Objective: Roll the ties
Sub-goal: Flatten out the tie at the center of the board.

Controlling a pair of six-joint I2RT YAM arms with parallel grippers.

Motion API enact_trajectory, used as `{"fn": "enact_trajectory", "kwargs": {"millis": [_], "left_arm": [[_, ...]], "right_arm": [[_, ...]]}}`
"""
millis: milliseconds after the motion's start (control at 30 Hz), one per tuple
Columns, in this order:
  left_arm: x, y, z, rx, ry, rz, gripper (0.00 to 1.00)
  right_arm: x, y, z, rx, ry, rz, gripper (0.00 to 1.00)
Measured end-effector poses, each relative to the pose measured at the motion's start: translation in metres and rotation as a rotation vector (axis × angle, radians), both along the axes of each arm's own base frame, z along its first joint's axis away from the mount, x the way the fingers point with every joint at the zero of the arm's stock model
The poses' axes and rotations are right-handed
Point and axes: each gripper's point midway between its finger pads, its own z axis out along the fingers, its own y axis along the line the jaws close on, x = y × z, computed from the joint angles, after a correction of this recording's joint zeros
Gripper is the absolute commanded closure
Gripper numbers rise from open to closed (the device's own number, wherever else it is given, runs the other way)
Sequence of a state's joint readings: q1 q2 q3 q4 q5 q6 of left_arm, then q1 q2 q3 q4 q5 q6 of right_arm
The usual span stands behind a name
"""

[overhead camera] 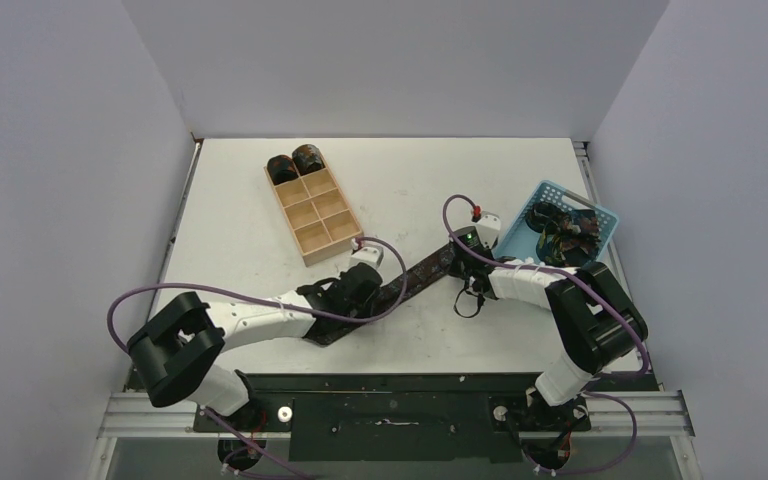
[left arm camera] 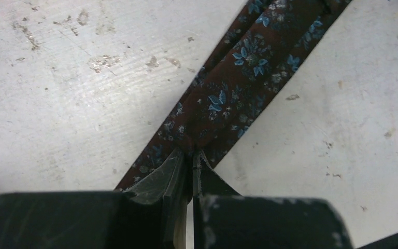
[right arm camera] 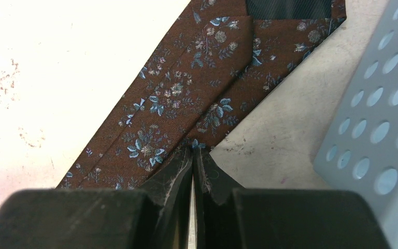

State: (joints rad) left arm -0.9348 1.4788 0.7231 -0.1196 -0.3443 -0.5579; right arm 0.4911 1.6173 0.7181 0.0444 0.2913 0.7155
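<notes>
A dark brown tie point(overhead camera: 422, 274) with small blue flowers lies flat in a diagonal strip across the table's middle. My left gripper point(overhead camera: 362, 292) is shut on its narrower lower part; in the left wrist view the fingertips point(left arm camera: 179, 161) pinch the tie point(left arm camera: 238, 78). My right gripper point(overhead camera: 466, 250) is shut on the edge of its wide upper end, where the tie point(right arm camera: 186, 88) meets my fingertips point(right arm camera: 181, 161). Two rolled ties point(overhead camera: 295, 162) sit in the far compartments of the wooden tray point(overhead camera: 325, 232). Several loose ties point(overhead camera: 563, 228) lie in the basket.
The tan wooden tray stands at the back left of centre. The light blue basket point(overhead camera: 535, 205) stands at the right, close beside my right gripper; its perforated wall point(right arm camera: 378, 119) shows in the right wrist view. Cables loop above both wrists.
</notes>
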Motion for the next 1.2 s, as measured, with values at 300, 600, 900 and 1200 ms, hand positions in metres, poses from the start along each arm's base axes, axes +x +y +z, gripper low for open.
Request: {"fn": "enact_trajectory", "kwargs": {"millis": [300,600,900,1200], "left_arm": [[-0.026,-0.009,-0.002,0.011,0.013,-0.039,1.00],[-0.031,0.020,-0.017,0.075,0.018,0.032,0.54],[-0.029,0.014,0.011,0.004,-0.041,0.031,0.42],[-0.025,0.008,0.022,-0.039,-0.068,0.032,0.41]], "right_arm": [[0.000,0.000,0.001,-0.001,0.006,-0.002,0.95],[-0.003,0.000,0.004,-0.015,0.031,0.023,0.82],[0.008,0.011,0.053,0.027,-0.050,0.070,0.53],[0.038,0.009,0.047,-0.018,-0.024,0.059,0.53]]}}
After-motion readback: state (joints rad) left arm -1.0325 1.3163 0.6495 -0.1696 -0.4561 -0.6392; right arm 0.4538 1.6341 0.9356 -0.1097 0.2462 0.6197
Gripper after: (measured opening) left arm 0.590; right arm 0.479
